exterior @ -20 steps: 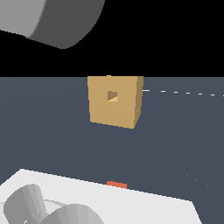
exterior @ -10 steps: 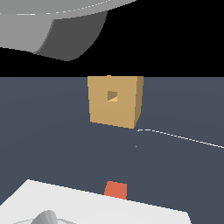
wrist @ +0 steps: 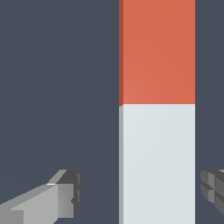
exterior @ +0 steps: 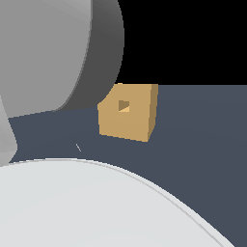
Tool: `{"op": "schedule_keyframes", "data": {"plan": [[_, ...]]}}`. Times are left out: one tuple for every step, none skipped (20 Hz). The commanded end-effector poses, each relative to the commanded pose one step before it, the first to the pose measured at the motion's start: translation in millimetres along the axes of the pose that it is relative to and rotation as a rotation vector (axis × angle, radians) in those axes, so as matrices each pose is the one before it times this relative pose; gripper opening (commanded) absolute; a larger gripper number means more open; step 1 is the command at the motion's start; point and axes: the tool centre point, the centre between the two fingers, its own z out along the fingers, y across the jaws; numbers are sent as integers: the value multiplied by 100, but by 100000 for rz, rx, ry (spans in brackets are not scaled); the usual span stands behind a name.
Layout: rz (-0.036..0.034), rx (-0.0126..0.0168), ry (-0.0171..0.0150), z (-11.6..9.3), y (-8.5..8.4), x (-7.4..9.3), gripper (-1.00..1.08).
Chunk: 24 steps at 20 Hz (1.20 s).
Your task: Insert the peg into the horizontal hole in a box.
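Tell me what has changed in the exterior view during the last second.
The grey arm parts now fill far more of the view, and the orange peg end seen earlier is hidden there. The box has not moved or turned. In the wrist view the peg lies between the open claw fingers, ungrasped. The hole stays empty.

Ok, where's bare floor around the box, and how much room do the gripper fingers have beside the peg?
Exterior view: bare floor lies at the exterior view's right of the box and in front of it, toward the arm; the arm's bulk crowds its other side. Wrist view: the peg lies between the open gripper fingers, the gap narrower on one side.
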Motion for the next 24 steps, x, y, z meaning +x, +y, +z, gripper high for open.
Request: {"op": "schedule_keyframes", "data": {"plan": [[-53, -216, -58, 26, 141, -7, 100], [0, 0, 0, 0, 0, 0, -100], [0, 0, 0, 0, 0, 0, -100], [0, 0, 0, 0, 0, 0, -100], [0, 0, 0, 0, 0, 0, -100], [0, 0, 0, 0, 0, 0, -100], [0, 0, 0, 0, 0, 0, -100], [0, 0, 0, 0, 0, 0, -100], [0, 0, 0, 0, 0, 0, -100], [0, 0, 0, 0, 0, 0, -100], [0, 0, 0, 0, 0, 0, -100], [0, 0, 0, -14, -17, 10, -100], [0, 0, 0, -7, -6, 24, -100], [0, 0, 0, -20, -18, 72, -100], [87, 41, 17, -4, -45, 64, -100], [97, 6, 4, -42, -60, 106, -100], [98, -1, 1, -60, -73, 156, -100], [138, -1, 1, -74, -93, 181, -100], [138, -1, 1, -88, -106, 233, -100], [183, -1, 2, -103, -127, 258, -100], [207, -1, 2, -119, -146, 299, -100], [229, -1, 2, -135, -164, 343, -100], [267, -1, 3, -151, -186, 380, -100], [285, -1, 3, -169, -205, 433, -100]]}}
